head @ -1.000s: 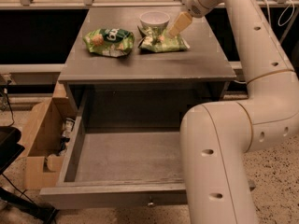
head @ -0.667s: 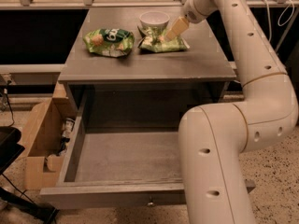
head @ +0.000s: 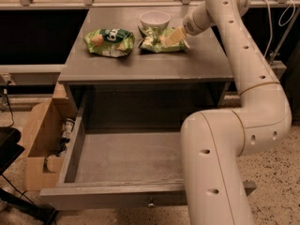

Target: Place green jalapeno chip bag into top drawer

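The green jalapeno chip bag [head: 157, 43] lies crumpled on the grey cabinet top, just in front of a white bowl. My gripper [head: 171, 36] reaches down over the bag's right end, its pale fingers touching or just above the foil. The top drawer [head: 126, 159] is pulled wide open below, its grey box empty, with a small metal knob [head: 151, 204] at the centre of its front panel. My white arm arcs from the lower right up over the cabinet's right side.
A second green bag with a dark logo and orange patch [head: 108, 41] lies left of the target bag. The white bowl [head: 155, 19] stands behind it. A cardboard box [head: 40, 144] with items sits on the floor at the left.
The gripper has shifted slightly lower and left onto the bag's right end. The bags, the bowl and the drawer have not moved.
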Tool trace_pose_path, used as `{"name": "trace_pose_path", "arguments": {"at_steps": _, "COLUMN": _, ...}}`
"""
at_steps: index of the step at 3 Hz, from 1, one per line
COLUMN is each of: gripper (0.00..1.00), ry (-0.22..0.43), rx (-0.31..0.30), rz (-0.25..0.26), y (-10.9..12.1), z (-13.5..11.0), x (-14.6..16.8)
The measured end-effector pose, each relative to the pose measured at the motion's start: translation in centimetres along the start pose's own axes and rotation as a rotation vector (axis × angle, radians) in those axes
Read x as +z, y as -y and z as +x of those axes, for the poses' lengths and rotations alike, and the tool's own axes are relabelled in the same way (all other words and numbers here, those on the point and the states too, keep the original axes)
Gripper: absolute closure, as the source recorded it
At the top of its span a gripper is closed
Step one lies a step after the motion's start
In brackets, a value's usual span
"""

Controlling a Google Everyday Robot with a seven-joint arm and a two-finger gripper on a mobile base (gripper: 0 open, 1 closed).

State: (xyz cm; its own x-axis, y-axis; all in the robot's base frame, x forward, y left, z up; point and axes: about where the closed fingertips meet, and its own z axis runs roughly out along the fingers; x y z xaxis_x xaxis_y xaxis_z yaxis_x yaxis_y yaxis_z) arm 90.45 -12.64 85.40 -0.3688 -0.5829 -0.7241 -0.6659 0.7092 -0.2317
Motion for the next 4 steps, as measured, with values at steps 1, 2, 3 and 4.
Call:
{"name": "trace_pose_path", "arguments": {"at_steps": 1, "gripper": 0.18, "ry": 0.109, "rx": 0.045, "rz": -0.093, "y": -1.8, "z": -0.8, "x": 1.6}}
{"name": "trace_pose_path", "arguments": {"at_steps": 2, "gripper": 0.41, "ry": 0.245, "rx": 0.065, "rz": -0.26, "y": -6.0, "z": -2.8, "x": 2.9}}
{"name": "trace_pose_path", "arguments": {"at_steps": 3, "gripper": 0.65, "ry": 0.29, "rx": 0.077, "rz": -0.317, "y": -7.4, "z": -3.6, "x": 3.1}}
{"name": "trace_pose_path", "arguments": {"at_steps": 4, "gripper": 0.88, "ry": 0.289, "rx": 0.077, "rz": -0.324, "y": -7.7, "z": -3.7, "x": 3.5}}
